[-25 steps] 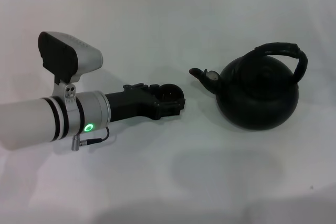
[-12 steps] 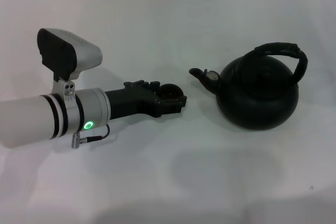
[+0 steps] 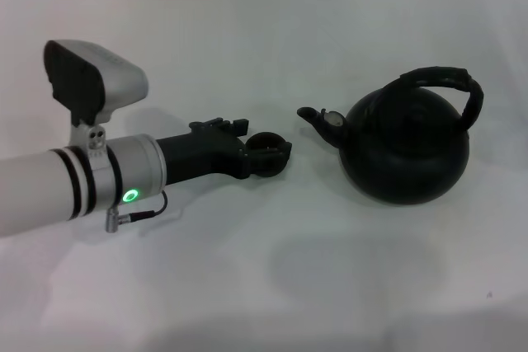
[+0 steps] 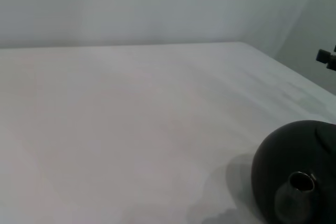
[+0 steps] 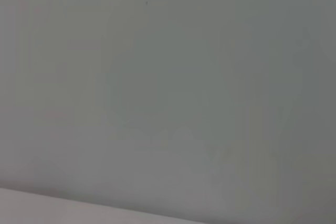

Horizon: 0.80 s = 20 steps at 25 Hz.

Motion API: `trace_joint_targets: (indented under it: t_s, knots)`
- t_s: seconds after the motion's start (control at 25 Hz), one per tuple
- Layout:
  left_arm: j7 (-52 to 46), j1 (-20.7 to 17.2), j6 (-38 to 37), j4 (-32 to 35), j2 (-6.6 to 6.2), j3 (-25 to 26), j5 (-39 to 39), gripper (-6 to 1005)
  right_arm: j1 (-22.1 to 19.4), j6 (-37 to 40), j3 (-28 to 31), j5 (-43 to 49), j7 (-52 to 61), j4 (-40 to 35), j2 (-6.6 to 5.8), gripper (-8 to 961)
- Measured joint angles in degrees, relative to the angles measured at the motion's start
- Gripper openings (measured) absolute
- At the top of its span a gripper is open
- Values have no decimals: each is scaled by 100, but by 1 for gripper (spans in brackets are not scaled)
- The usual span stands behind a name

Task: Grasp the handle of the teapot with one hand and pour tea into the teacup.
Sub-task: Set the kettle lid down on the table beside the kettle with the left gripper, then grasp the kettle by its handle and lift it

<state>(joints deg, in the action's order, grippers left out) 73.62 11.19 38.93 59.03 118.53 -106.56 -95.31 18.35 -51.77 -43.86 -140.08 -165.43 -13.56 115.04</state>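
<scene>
- Since the earlier frame, the left gripper point(image 3: 266, 157) has lifted and tilted; it sits at the teacup point(image 3: 270, 144), open, not clamped.
- The left wrist view shows the teapot's point(image 3: 406, 150) spout point(image 4: 301, 181) end-on; the head view shows its side.
- The matte-black teapot stands right of the cup, its ribbed handle point(image 3: 450, 84) arched above.
- The right wrist view shows only a blank surface.

Left arm point(image 3: 82, 183) pulled back and toward the robot's left; its gripper point(image 3: 266, 154) now covers less of the cup point(image 3: 269, 143).
</scene>
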Motion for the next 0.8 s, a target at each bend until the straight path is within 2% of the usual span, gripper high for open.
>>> trace_joint_targets:
  t_s: [0.24,0.4,0.56,0.64,0.8]
  knots:
    - [29,-290,41,231,-2,257,206,871,-30,8,0,5,-19,-36,1,780]
    - [341,-587,-17,377,33,719,436,871,-35,37,-6,8,-73,-43,-14,779]
    - [845,-675,-18,293,39,1143,128,871,-145,61,-62,256,14,-224,-47,778]
    - [1231,-717,3,180,43,1354,-199,871,-274,86,-67,679,333,-512,-49,778]
    - [2249,-763,46,-188,39,1660,-1098,871,-901,121,-70,2117,2080,-1859,-12,777]
